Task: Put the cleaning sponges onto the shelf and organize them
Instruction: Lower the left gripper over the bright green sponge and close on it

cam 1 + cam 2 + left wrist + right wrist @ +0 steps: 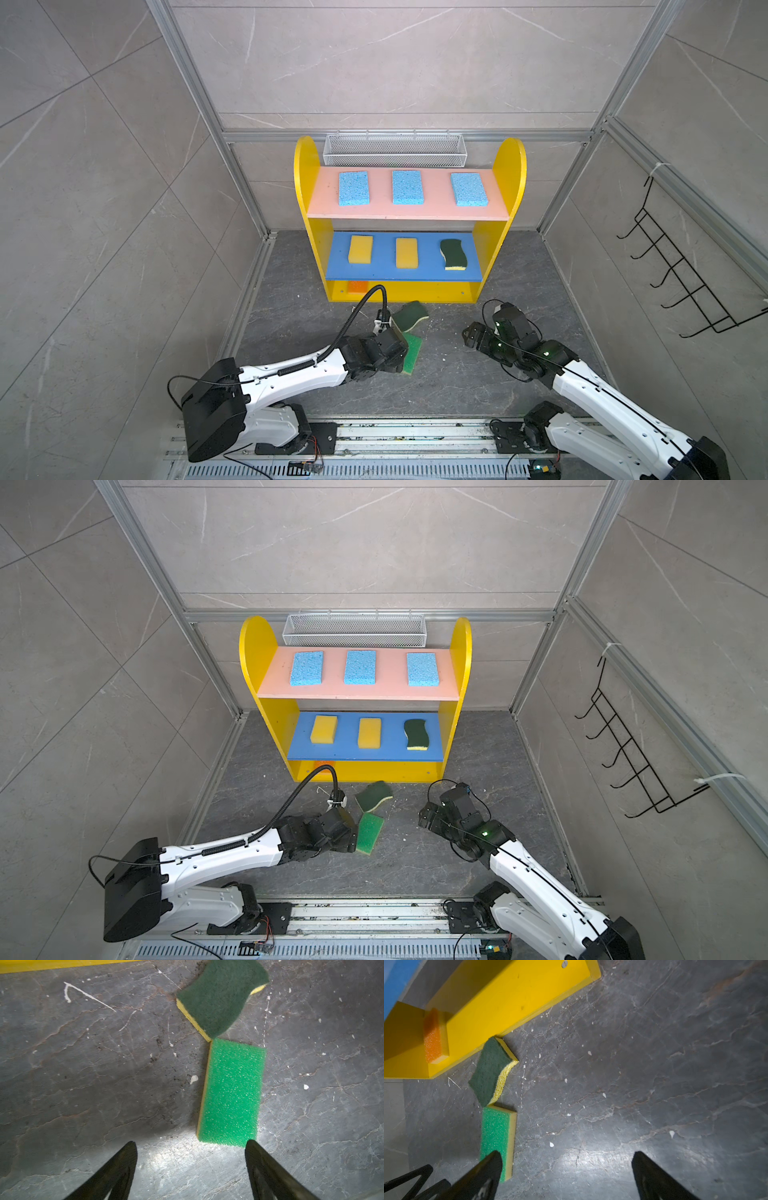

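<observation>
Two sponges (pixel 409 313) lie on the surface (pixel 457 374); your left gripper (pixel 190 1141) and right gripper (pixel 566 1152) both gape empty, so next you should centre the left over the bright green sponge (pixel 230 1093).

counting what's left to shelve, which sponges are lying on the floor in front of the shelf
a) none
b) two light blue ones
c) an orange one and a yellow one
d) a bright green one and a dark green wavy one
d: the bright green sponge and a dark green wavy sponge lie corner to corner on the floor, in front of the shelf.
</observation>
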